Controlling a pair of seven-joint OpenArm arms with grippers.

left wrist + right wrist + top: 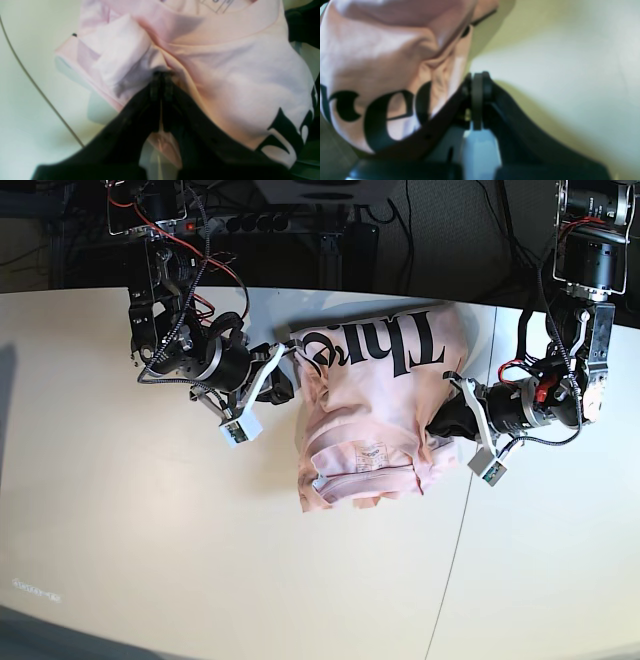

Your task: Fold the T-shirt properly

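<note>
The large pale pink cotton T-shirt (375, 415) with black lettering is lying bunched mid-table (150, 560), collar nearest the base camera. I am pinching its side fabric in my closed left hand (162, 75); my right hand (478, 82) is closed against the opposite edge, with no cloth between its fingertips.

The T-shirt (375, 415) is soft matt pink cloth, creased, with flat black printed lettering and a ribbed collar. The bench (150, 550) looks smooth, pale and faintly sheened, and the fingers (162, 85) are dull black plastic.
</note>
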